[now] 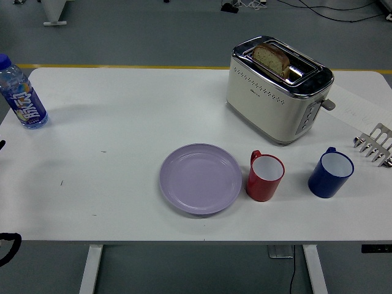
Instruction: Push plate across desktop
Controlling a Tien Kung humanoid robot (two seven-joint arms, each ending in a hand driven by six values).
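A lilac plate (pixel 201 178) lies flat on the white table (pixel 122 122), near the front edge and a little right of the middle. Nothing touches it. Only a thin black sliver of my left hand (pixel 2 145) shows at the picture's left edge, far from the plate. A black part of the left arm (pixel 7 243) shows at the lower left corner, below the table edge. My right arm is out of view.
A red mug (pixel 265 177) stands close to the plate's right side, a blue mug (pixel 331 173) further right. A toaster (pixel 278 89) with bread (pixel 271 59) stands behind them. A metal rack (pixel 375 144) is at the right edge, a water bottle (pixel 22 95) at far left.
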